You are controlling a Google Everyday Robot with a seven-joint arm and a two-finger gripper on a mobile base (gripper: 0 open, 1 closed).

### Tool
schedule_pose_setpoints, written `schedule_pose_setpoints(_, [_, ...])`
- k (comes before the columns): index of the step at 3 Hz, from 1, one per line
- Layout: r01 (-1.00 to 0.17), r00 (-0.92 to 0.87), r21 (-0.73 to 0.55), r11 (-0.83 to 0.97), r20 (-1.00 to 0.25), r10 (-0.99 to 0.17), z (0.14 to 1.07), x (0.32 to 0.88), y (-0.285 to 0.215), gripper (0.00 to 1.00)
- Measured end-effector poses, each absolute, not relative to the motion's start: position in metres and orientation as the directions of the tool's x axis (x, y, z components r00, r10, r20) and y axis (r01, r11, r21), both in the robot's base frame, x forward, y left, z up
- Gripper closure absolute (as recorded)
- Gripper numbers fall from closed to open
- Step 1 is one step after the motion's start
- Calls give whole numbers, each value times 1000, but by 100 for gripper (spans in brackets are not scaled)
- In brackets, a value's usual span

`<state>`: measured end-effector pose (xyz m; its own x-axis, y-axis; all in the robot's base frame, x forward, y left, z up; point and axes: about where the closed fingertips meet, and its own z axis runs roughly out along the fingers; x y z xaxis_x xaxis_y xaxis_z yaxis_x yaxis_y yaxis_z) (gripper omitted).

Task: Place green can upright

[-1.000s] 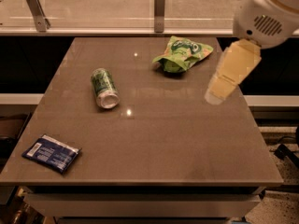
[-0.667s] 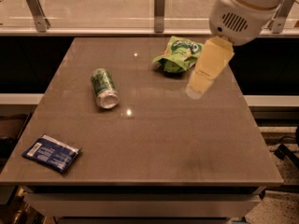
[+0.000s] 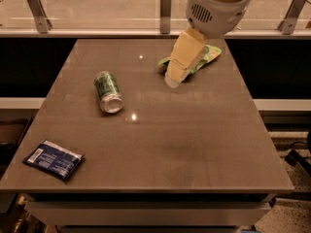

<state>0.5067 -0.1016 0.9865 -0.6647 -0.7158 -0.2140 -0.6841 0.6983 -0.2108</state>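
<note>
The green can (image 3: pixel 108 91) is lying on its side on the left-centre part of a brown table (image 3: pixel 194 144). One silver end is facing the viewer and its length is pointing toward the far edge. Nothing is touching it.

Well apart to its right, the gripper (image 3: pixel 172 81) is hanging over the far half of the table, pale yellow and slanting down and to the left from a rounded white arm housing (image 3: pixel 218 8). It is holding nothing, and it cannot be told whether it is open or closed.

Just behind the gripper, a soft green snack bag (image 3: pixel 206 55) is lying near the far right edge, partly hidden by it. A flat dark blue packet (image 3: pixel 53 159) is resting at the near left corner. Beyond the table, a glass barrier with metal posts (image 3: pixel 165 4) is running across the back.
</note>
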Motion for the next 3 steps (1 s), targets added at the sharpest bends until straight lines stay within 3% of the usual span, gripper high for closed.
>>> schedule_pose_setpoints(3, [-676, -686, -157, 720, -221, -693, 973, 532, -73, 0])
